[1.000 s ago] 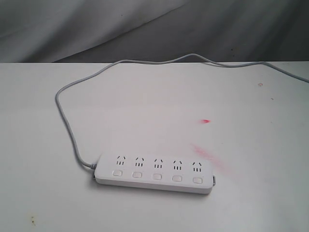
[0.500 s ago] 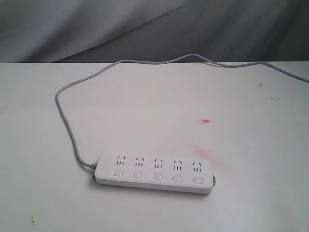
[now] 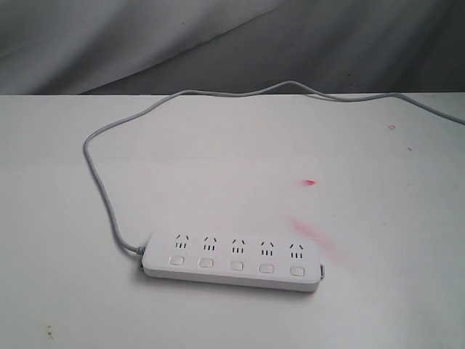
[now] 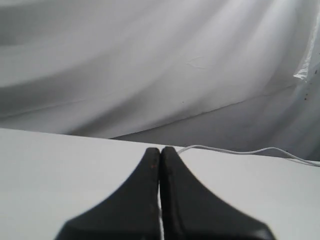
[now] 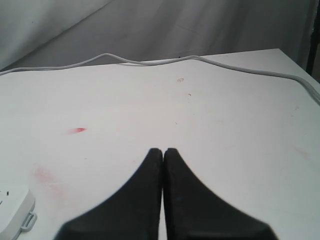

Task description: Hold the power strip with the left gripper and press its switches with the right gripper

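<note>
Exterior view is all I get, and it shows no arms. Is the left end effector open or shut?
Observer: Shut. The left end effector has its jaws pressed together, holding nothing.
Operator: And the right one?
Observer: The right end effector is shut too, and empty.
Operator: Does its camera see the strip?
Observer: Only one end of the strip, at the edge of the right wrist view, clear of the jaws.

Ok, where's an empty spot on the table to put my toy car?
The table is bare inside the loop of the grey cord, behind the power strip. Also right of the red smear. It's crowded only around the strip.
</note>
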You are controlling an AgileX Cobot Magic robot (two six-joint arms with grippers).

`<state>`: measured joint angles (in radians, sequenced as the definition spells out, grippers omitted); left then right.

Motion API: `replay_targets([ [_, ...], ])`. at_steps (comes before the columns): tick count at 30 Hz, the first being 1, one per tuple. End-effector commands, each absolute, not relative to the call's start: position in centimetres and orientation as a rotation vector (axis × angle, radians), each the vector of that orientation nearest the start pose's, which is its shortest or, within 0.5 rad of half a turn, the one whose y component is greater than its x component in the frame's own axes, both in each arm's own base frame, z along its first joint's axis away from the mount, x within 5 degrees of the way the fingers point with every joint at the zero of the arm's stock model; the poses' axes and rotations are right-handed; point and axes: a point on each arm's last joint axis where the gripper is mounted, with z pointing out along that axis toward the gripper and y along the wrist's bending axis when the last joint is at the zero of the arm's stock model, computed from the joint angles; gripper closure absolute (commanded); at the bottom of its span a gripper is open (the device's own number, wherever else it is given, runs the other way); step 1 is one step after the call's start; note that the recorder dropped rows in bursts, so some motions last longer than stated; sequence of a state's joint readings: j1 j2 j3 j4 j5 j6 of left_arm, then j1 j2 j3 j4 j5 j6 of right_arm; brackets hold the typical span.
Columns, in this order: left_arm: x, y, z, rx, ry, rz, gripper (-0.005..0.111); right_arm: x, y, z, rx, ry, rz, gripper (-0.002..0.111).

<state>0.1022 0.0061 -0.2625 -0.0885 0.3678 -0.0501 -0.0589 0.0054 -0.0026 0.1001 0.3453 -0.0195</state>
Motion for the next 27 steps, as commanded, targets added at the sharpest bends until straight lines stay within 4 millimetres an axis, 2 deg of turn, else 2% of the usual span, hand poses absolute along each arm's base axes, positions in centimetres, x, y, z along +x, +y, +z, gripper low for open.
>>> replay_targets([
  [1, 4.5, 0.2, 24.7, -0.210, 1.577, -0.100, 0.106, 5.4, 0.0, 18.2, 0.090, 1.825, 0.029, 0.108],
  [7, 5.0, -0.2, 23.0, -0.153, 1.601, -0.181, 0.106, 5.4, 0.0, 18.2, 0.090, 1.825, 0.029, 0.108],
  [14, 5.0, -0.2, 22.6, -0.017, 1.649, -0.097, 0.106, 5.4, 0.0, 18.2, 0.090, 1.825, 0.029, 0.108],
  [19, 4.9, -0.2, 21.8, -0.036, 1.732, -0.109, 0.106, 5.4, 0.0, 18.2, 0.090, 1.825, 0.029, 0.108],
  [27, 5.4, -0.3, 19.4, -0.121, 1.750, -0.180, 0.106, 5.4, 0.0, 18.2, 0.090, 1.825, 0.029, 0.108],
])
